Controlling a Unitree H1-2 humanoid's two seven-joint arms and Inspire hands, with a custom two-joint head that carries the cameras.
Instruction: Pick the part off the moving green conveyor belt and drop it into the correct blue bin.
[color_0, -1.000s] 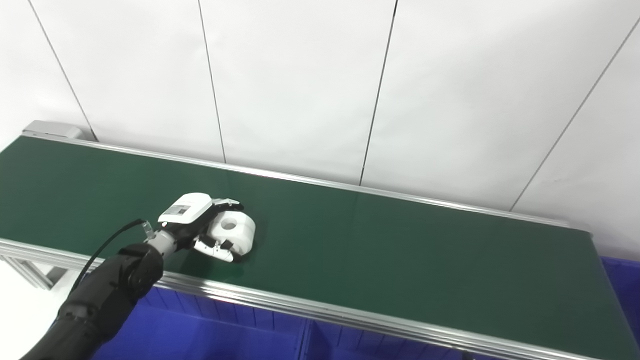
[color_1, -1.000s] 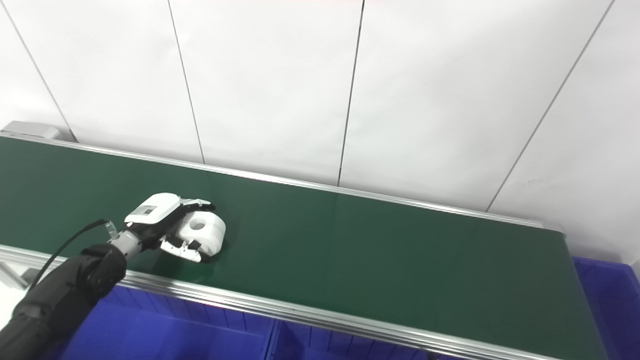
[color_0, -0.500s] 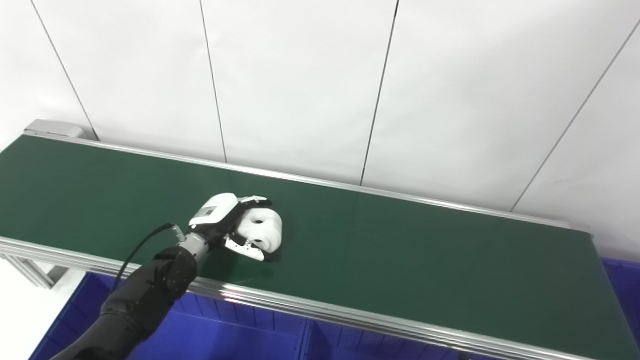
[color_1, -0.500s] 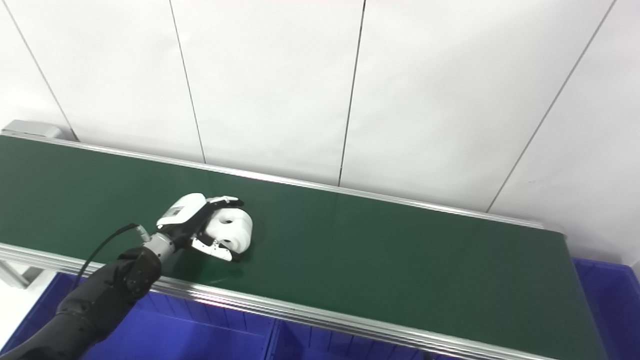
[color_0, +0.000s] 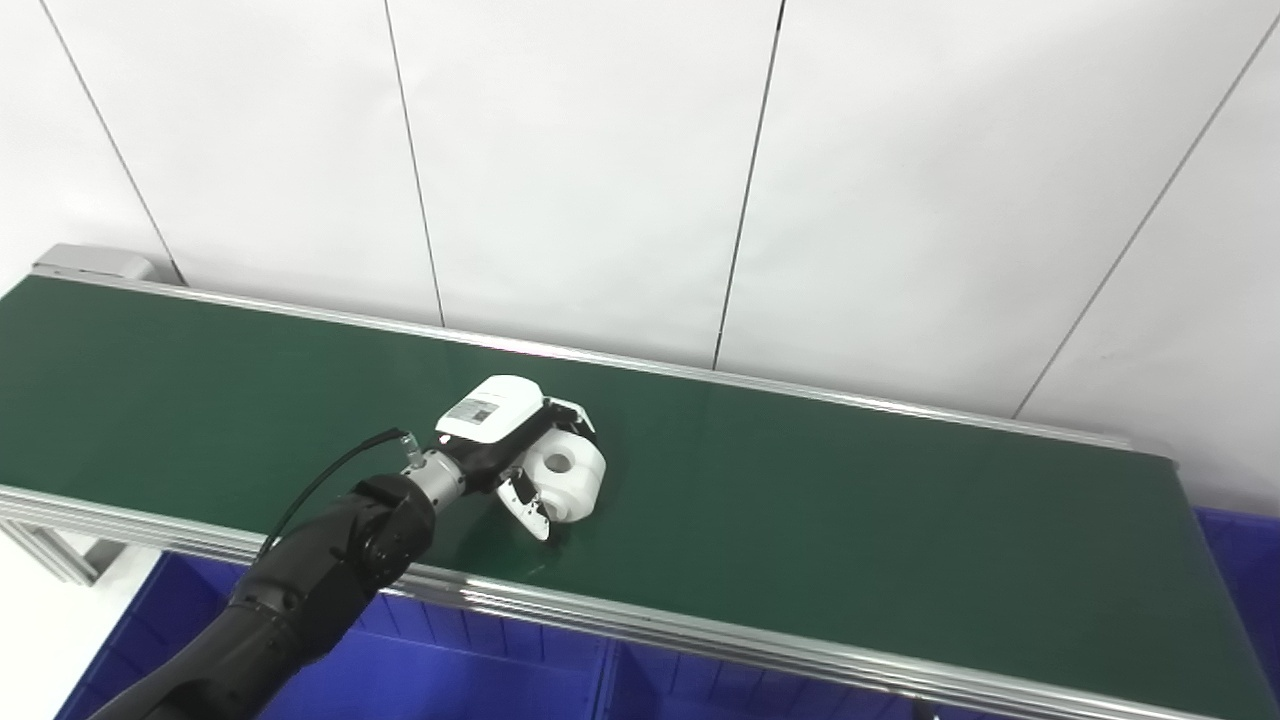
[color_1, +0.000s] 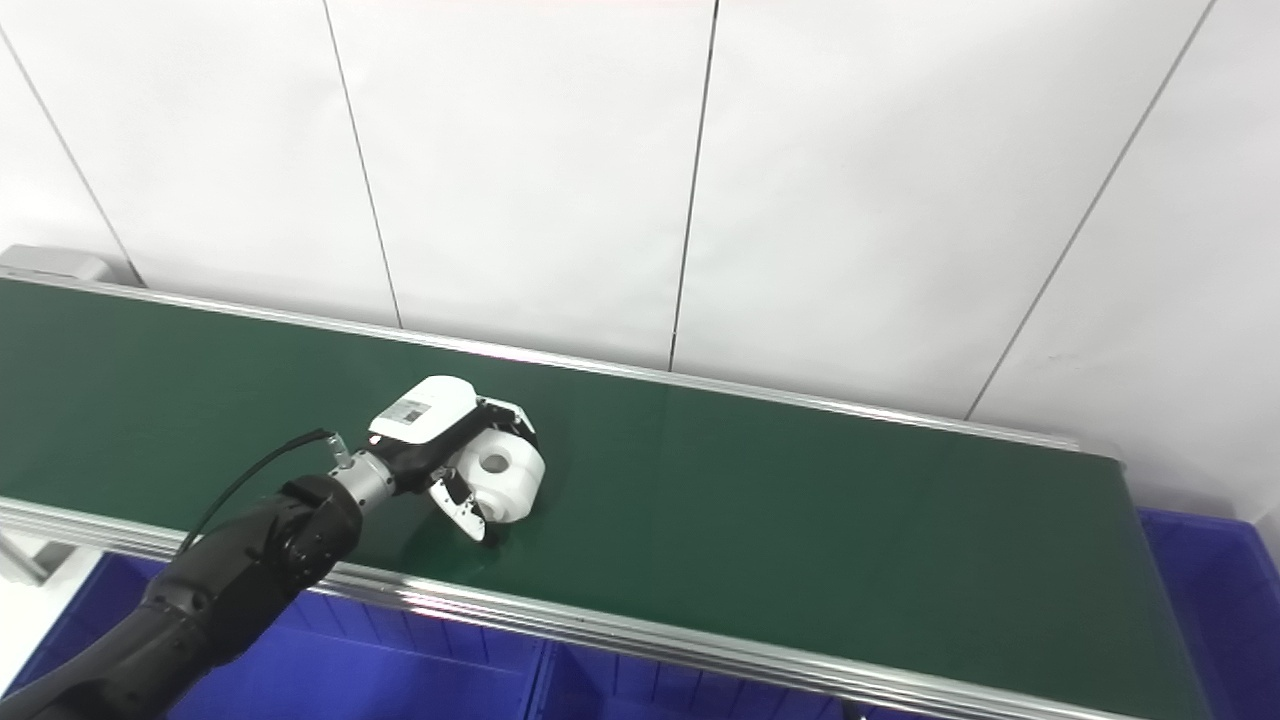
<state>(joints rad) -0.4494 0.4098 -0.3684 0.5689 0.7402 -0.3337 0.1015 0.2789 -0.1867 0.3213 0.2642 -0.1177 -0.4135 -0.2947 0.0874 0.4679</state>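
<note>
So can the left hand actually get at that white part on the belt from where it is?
Probably yes. The left hand is already around the white part on the green belt, fingers curled at its near side. Nothing else stands near it, though a firm grip isn't clear.

Part (color_0: 572, 476) on belt (color_0: 850, 510); bins (color_0: 480, 680) seemingly beneath.

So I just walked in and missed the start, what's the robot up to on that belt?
The robot's left hand is wrapped around a white part with a round hole in it, on the green conveyor belt. The part looks to be at belt level, not clearly lifted. Blue bins sit below the belt's near rail. The right hand is out of view.
</note>
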